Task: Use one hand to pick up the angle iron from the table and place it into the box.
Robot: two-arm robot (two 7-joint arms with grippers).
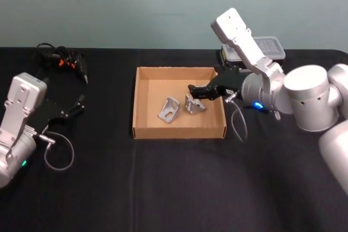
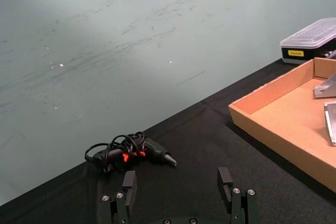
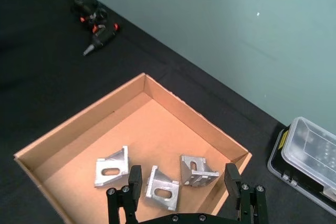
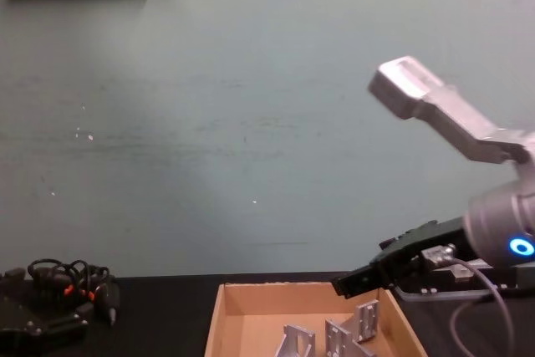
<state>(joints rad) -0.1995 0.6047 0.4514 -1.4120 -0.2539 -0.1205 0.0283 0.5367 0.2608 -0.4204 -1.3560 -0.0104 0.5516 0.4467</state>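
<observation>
Box (image 1: pixel 142 101): three metal brackets (image 3: pixel 157 174) inside | right gripper (image 3: pixel 185 191): fingers spread, empty, above brackets at box's 3 o'clock side | left gripper (image 2: pixel 178 199): spread, parked.

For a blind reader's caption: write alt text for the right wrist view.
Open black two-finger hand hovers over a shallow tan cardboard box holding three silver metal angle brackets, on a black table.

Box (image 1: pixel 142 101) open-topped; three brackets (image 3: pixel 156 176) sit from middle to right, left floor free.
</observation>
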